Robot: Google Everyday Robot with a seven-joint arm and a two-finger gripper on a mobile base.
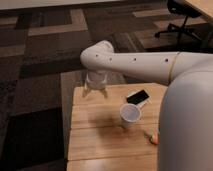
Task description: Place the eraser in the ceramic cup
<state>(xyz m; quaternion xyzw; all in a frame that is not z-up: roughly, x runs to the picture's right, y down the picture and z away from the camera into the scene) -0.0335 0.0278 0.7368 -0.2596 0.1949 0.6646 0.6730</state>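
Observation:
The eraser, a flat black slab, lies on the wooden table near its far edge, resting partly on a white flat piece. Just in front of it the white ceramic cup stands upright with nothing visible inside. My gripper hangs fingers-down over the table's far left corner, left of both the eraser and the cup. It is open and holds nothing. The arm reaches in from the right and hides the table's right side.
An orange carrot lies by the arm on the right, in front of the cup. Patterned carpet surrounds the table. An office chair stands far back on the right.

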